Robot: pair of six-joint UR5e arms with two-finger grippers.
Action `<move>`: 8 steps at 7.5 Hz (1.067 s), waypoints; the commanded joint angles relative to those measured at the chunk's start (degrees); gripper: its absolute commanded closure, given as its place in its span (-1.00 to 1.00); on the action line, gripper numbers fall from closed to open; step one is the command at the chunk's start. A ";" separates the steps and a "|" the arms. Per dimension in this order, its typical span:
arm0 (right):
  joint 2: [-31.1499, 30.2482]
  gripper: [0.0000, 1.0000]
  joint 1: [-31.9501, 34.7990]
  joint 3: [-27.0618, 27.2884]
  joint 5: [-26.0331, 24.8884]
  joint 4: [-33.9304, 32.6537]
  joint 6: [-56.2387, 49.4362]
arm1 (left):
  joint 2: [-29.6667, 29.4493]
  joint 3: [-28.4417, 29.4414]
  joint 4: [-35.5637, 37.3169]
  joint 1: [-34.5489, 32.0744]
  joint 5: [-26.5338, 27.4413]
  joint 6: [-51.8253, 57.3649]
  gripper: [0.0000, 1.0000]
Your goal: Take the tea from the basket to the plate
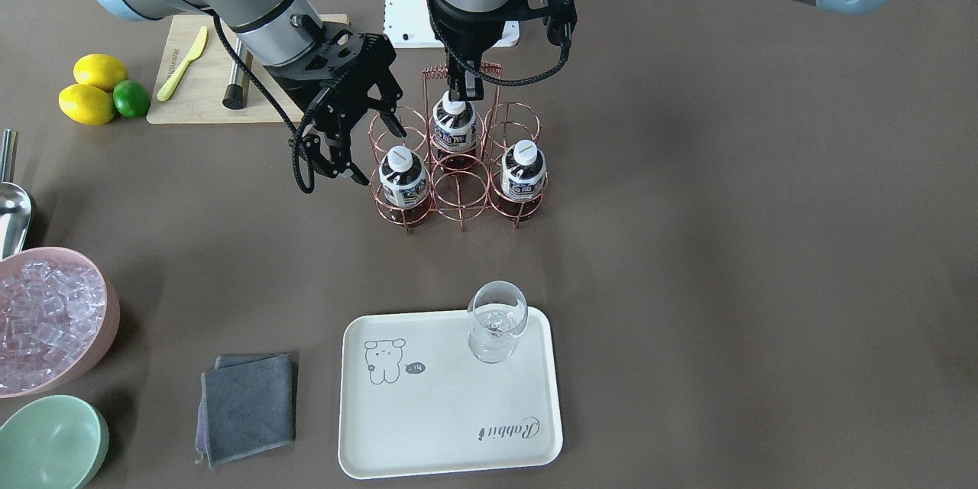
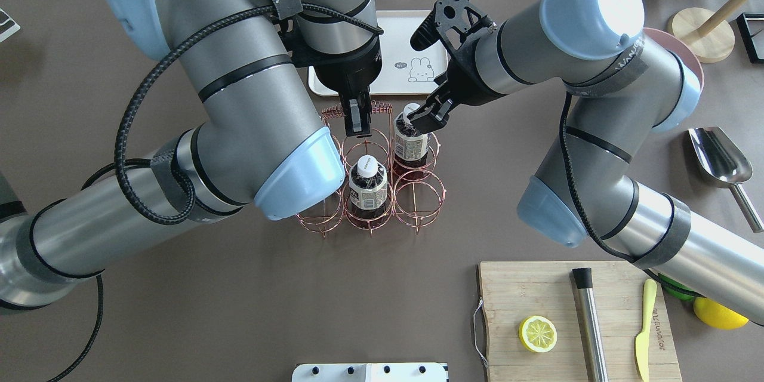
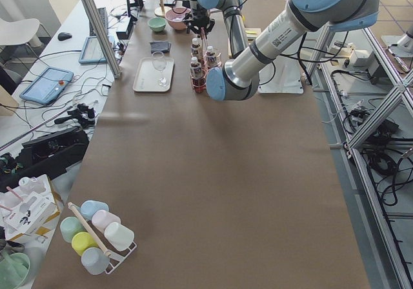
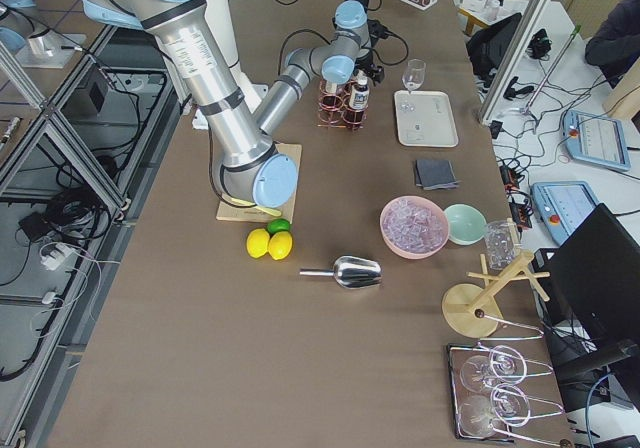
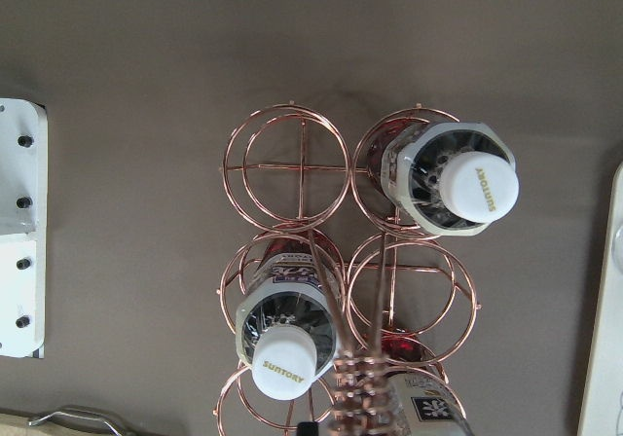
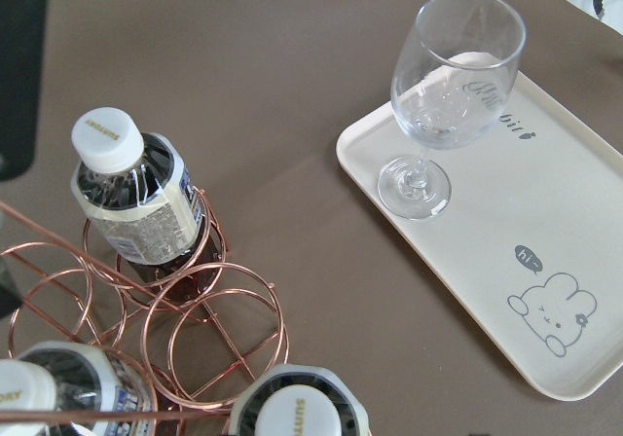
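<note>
Gripping the coiled wire handle of the basket [image 1: 461,206] from above, the left gripper [image 1: 467,88] is clenched on it. The basket is thin rose-gold wire: six ring cells in two rows of three, with three holding teas and three open. Each tea is a small clear bottle of dark liquid with a white cap and a white-and-navy label.

In the front-facing view the tea [image 1: 403,182] fills the near left cell, a second tea [image 1: 454,130] the far middle cell, and a third tea [image 1: 524,174] the near right cell. The right gripper [image 1: 379,153] hangs just left of the tea's cap, jaws spread wide and grasping nothing. I cannot tell whether a finger touches the bottle.

Bare brown counter [image 1: 688,244] lies between the basket and the plate [image 1: 451,412], a smooth cream rectangle with rounded corners and a raised rim. One stemmed glass [image 1: 497,321] stands on its far right corner. The plate's rabbit drawing and lettering lie uncovered.
</note>
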 commanded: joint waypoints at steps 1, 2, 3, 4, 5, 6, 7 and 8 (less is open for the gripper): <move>0.11 -0.66 -1.21 -0.04 -0.32 0.19 0.16 | 0.01 -0.05 0.00 0.00 0.01 0.00 1.00; 0.11 -0.63 -1.56 -0.12 -0.32 0.20 0.24 | 0.01 -0.05 0.00 0.00 -0.08 0.00 1.00; 0.11 -0.59 -1.91 -0.12 -0.32 0.20 0.25 | 0.01 -0.05 0.00 0.00 0.01 0.00 1.00; 0.02 -0.54 -2.00 -0.12 -0.41 0.20 0.25 | 0.01 -0.05 0.00 0.00 0.01 0.00 1.00; 0.02 -0.47 -2.09 -0.12 -0.41 0.20 0.25 | 0.01 -0.05 0.00 0.00 0.01 0.00 1.00; 0.02 -0.32 -2.18 -0.12 -0.41 0.20 0.25 | 0.01 -0.05 -0.08 0.00 0.01 0.00 1.00; -0.07 -0.22 -2.18 -0.12 -0.41 0.20 0.25 | 0.01 -0.05 0.00 0.00 0.01 0.00 1.00; -0.07 -0.21 -2.18 -0.12 -0.41 0.20 0.25 | 0.09 0.04 -0.08 0.00 0.01 0.00 1.00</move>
